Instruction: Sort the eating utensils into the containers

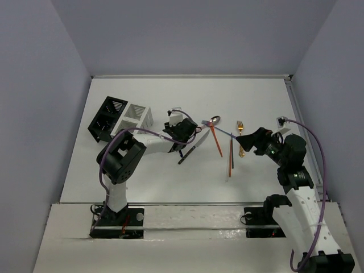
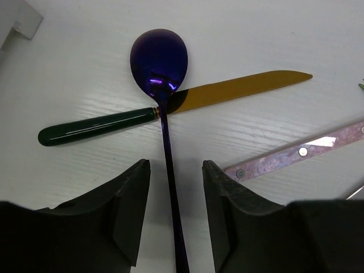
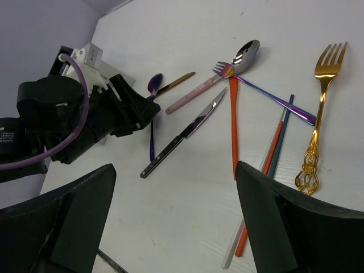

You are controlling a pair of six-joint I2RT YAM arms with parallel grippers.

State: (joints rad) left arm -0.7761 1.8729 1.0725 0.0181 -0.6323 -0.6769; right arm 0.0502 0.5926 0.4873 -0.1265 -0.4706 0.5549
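One glossy purple-blue spoon [image 2: 159,57] overlaps a gold-bladed, seemingly green-handled knife [image 2: 219,95].

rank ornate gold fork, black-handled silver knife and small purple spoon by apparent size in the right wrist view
ornate gold fork
black-handled silver knife
small purple spoon
The spoon lies farthest from the camera, so its true rank is unsure.

The left gripper [image 2: 174,168] is hovering with its 2 fingers [image 2: 128,210] spread. The handle of a blue spoon [image 2: 159,60] is running through the gap between them, touching neither. Its bowl is lying just ahead of the tips. A knife [image 2: 222,94], green-handled and gold-bladed, is lying crosswise ahead, passing under the spoon's neck. A pink handle [image 2: 296,153] with rivets is lying beside the right finger.
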